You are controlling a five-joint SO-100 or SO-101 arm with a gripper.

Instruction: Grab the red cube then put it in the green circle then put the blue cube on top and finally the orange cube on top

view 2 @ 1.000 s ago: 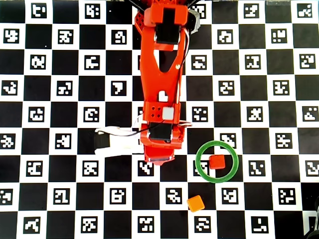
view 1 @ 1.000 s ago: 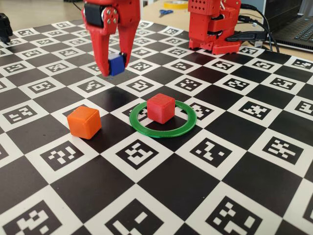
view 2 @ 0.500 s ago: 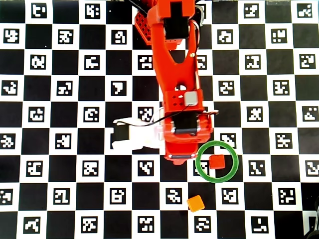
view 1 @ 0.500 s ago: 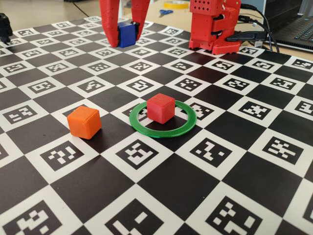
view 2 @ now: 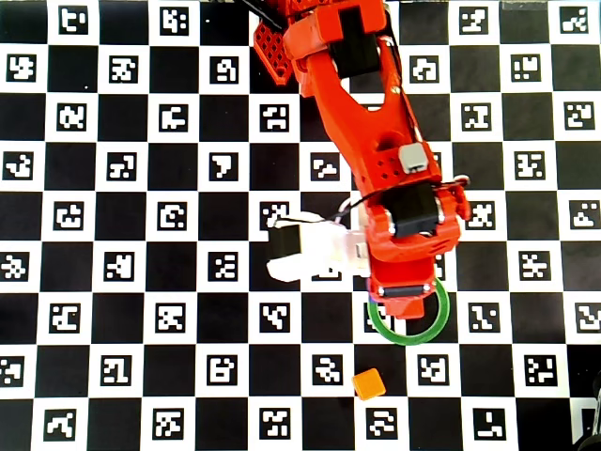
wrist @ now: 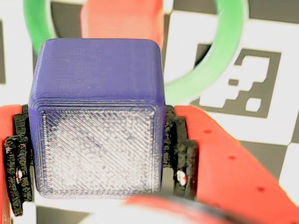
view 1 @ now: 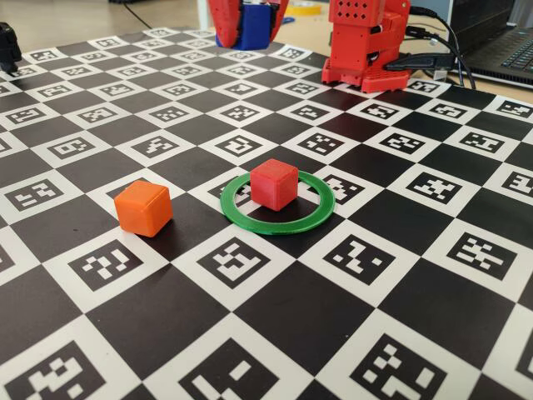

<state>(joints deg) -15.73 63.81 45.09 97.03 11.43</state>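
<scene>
The red cube [view 1: 273,183] sits inside the green circle [view 1: 275,226] on the checkered board. The orange cube [view 1: 143,208] stands on the board to the left of the ring in the fixed view. My gripper [view 1: 250,29] is shut on the blue cube [view 1: 251,25] and holds it high in the air, at the top edge of that view. In the wrist view the blue cube [wrist: 96,116] fills the space between the black pads [wrist: 180,154], with the red cube [wrist: 121,18] and the ring [wrist: 229,51] below it. From overhead the arm hides the red and blue cubes.
The red arm base [view 1: 366,42] stands at the back of the marker board [view 1: 275,333]. A laptop [view 1: 508,50] and cables lie at the back right. In the overhead view the orange cube [view 2: 369,383] lies just below the ring [view 2: 408,340].
</scene>
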